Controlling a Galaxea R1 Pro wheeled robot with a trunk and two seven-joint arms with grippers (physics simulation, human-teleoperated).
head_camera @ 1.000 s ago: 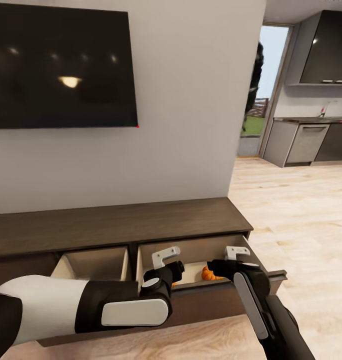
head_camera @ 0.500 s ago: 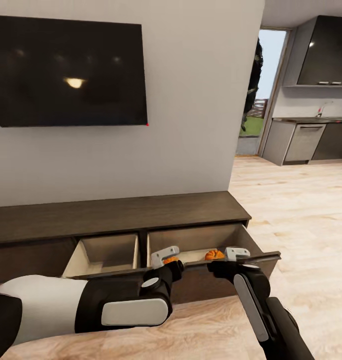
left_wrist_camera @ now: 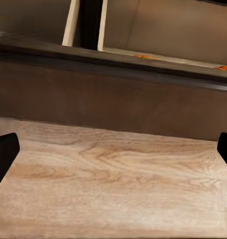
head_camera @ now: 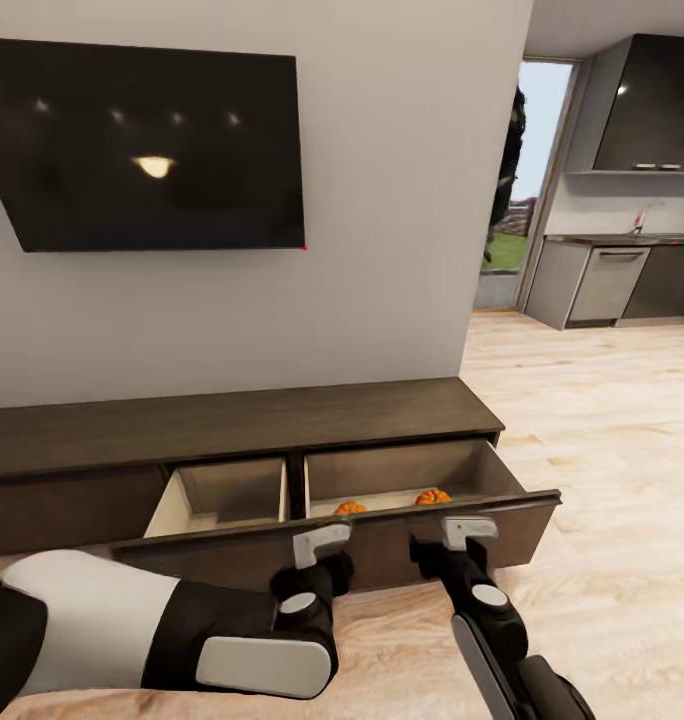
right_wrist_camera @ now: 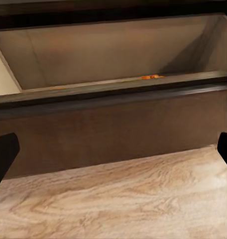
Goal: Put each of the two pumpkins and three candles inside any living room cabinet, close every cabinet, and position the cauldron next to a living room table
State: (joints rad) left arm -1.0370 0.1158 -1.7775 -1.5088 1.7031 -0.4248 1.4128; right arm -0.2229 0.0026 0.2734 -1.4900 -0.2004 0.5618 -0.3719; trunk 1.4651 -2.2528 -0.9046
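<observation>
Two pumpkins (head_camera: 349, 507) (head_camera: 432, 496) sit inside the right-hand open drawer (head_camera: 402, 478) of the cabinet (head_camera: 232, 425), low behind its front panel; placed there, I judge, so the drawer can be shut over them. Neighbouring left drawer (head_camera: 227, 492) open too, pale inside, nothing seen in it. Left end effector (head_camera: 320, 543) and right end effector (head_camera: 466, 530) hang just short of the drawer fronts, fingers spread wide, holding nothing — likely poised to push. No candles or cauldron seen. Dark TV (head_camera: 152, 145) on wall. No readable writing or brand marks anywhere.
</observation>
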